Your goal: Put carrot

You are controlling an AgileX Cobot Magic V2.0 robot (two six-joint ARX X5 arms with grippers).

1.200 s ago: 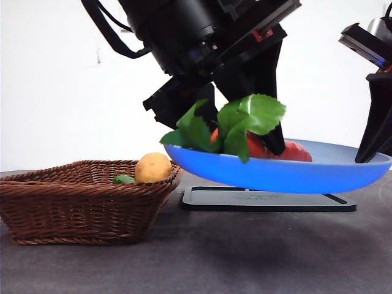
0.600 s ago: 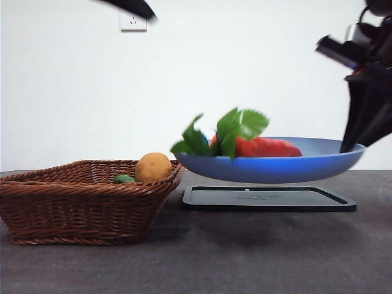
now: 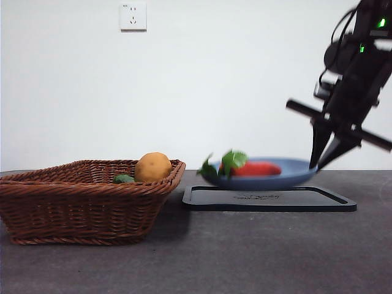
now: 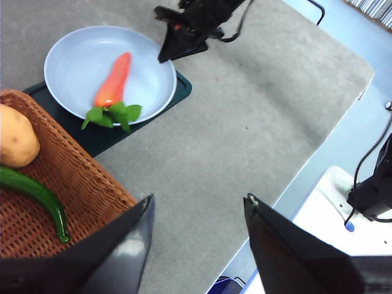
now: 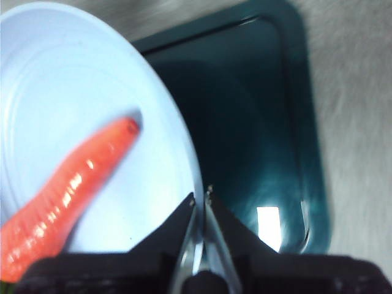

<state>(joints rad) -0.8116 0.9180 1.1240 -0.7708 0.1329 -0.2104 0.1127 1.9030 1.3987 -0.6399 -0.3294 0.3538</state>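
The carrot (image 3: 254, 168), reddish-orange with green leaves, lies in a blue plate (image 3: 294, 179) just above the dark tray (image 3: 269, 199). It also shows in the left wrist view (image 4: 113, 82) and the right wrist view (image 5: 58, 205). My right gripper (image 5: 201, 197) is shut on the plate's rim (image 5: 184, 153); in the front view it (image 3: 324, 156) holds the plate's right edge. My left gripper (image 4: 196, 211) is open and empty, high above the table, away from the plate (image 4: 73, 58).
A brown wicker basket (image 3: 73, 202) stands at the left with a round yellow-orange potato (image 3: 153, 166) and a green pepper (image 3: 124, 179) in it. A wall socket (image 3: 133, 16) is on the white wall. The table's edge (image 4: 306, 165) shows in the left wrist view.
The left arm has lifted away from the carrot and left the front view. The right gripper has carried the plate with the carrot back and down to just above the tray.
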